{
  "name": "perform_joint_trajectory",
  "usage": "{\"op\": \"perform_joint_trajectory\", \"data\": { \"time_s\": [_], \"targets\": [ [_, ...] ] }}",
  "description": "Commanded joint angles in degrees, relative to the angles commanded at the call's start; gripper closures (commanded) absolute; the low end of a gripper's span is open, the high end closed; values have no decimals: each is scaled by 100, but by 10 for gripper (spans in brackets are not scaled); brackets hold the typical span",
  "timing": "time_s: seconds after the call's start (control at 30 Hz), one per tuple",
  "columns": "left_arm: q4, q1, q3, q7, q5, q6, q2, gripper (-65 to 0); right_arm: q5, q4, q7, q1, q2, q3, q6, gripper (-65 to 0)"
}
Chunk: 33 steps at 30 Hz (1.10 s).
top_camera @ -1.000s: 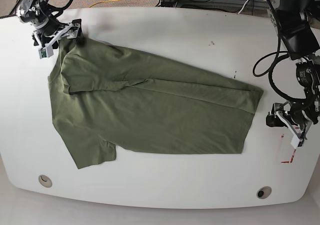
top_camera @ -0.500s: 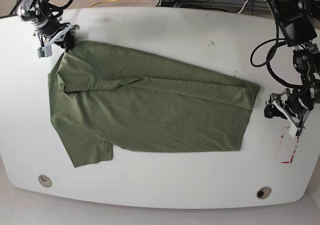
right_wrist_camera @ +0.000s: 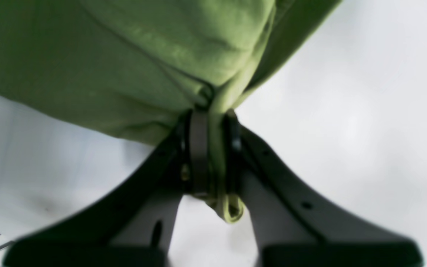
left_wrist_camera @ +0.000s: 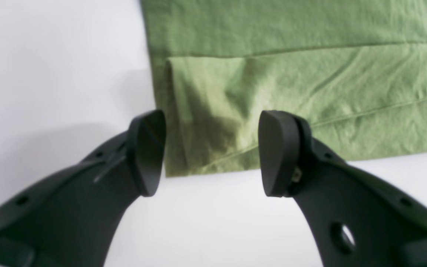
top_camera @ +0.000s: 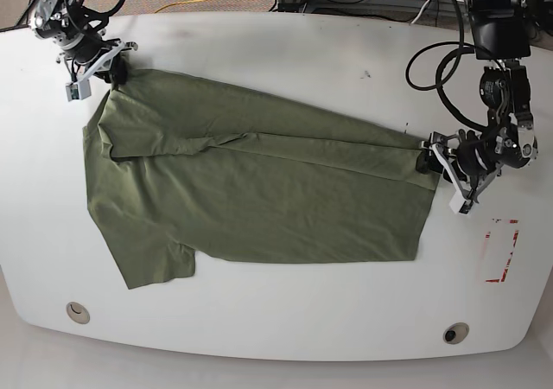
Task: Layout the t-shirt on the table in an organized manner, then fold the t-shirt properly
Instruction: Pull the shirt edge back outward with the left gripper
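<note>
Overhead: t-shirt (top_camera: 251, 186) flat on glossy white table (top_camera: 285, 328); right jaws pinch fabric, left jaws wide.

1. The t-shirt (top_camera: 251, 190) is plain olive-green, soft and wrinkled, lying mostly flat across the middle of the bench (top_camera: 285, 320), its length running from 9 to 3 o'clock.
2. One short sleeve points toward 7 o'clock; a fold ridge crosses its upper half.
3. The bench is glossy white with rounded corners, round grommet holes toward 7 and 5 o'clock, and a red tape rectangle at 4 o'clock.
</note>
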<state>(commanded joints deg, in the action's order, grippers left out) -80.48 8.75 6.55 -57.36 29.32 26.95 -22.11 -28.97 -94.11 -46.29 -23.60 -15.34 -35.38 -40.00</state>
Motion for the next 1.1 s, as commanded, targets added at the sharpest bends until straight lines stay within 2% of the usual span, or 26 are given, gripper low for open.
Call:
{"op": "perform_joint_trajectory", "data": {
  "time_s": [0.07,0.3,0.43,0.73,0.8,0.93,1.0,1.1],
  "targets": [
    [167,18,-97,9,-53,-9,-18,-372,-26,0,0,0,-26,9,0,-46],
    [88,-35,-193,273,-1248,9,9,-372,-26,9,0,0,-18,9,0,-46],
    [123,-26,-290,378,-1591,26,88,-372,-26,18,0,0,-18,9,0,-46],
    [633,9,-545,378,-1679,35,158,-371,-26,18,0,0,-18,9,0,-46],
    [668,9,-571,378,-1679,35,158,-331,-26,18,0,0,-18,9,0,-44],
    [677,-26,-571,378,-1688,35,158,-124,-26,18,0,0,-44,9,0,-38],
    [686,-35,-571,360,-1688,35,158,-25,-9,18,0,0,-53,9,0,-6],
    [615,-176,-571,343,-1662,44,141,-10,18,9,0,0,-70,9,0,0]
  ]
}}
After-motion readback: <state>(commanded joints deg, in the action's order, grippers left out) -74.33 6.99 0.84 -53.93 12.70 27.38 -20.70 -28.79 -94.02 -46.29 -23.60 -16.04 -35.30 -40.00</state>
